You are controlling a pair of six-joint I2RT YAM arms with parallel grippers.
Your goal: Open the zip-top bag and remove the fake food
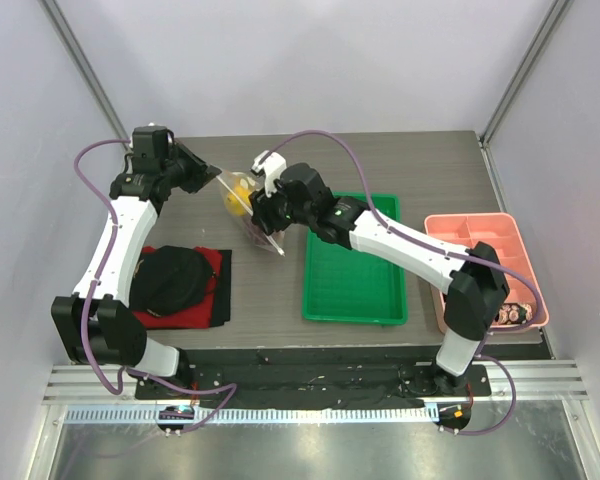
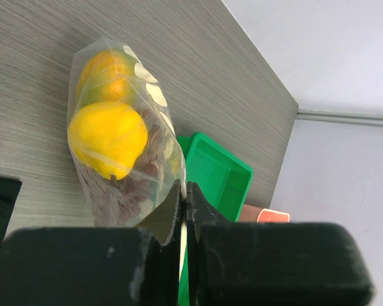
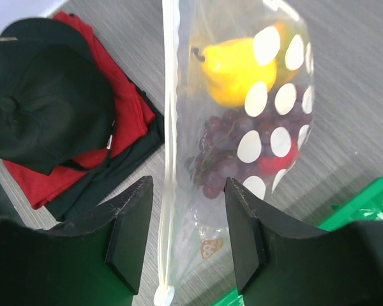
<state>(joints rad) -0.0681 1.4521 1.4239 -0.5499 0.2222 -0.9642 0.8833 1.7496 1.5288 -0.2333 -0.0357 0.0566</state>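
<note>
The clear zip-top bag with white polka dots hangs above the table at the back middle. My left gripper is shut on the bag's zip edge and holds it up. Inside show a yellow piece, an orange piece and the dark grape cluster, with a glossy red piece behind. My right gripper is open, its two fingers standing either side of the bag's zip strip near the white slider end, without touching it.
A green tray lies right of the bag. A pink divided bin with small lumps sits at the far right. A black cap rests on a red cloth at the left.
</note>
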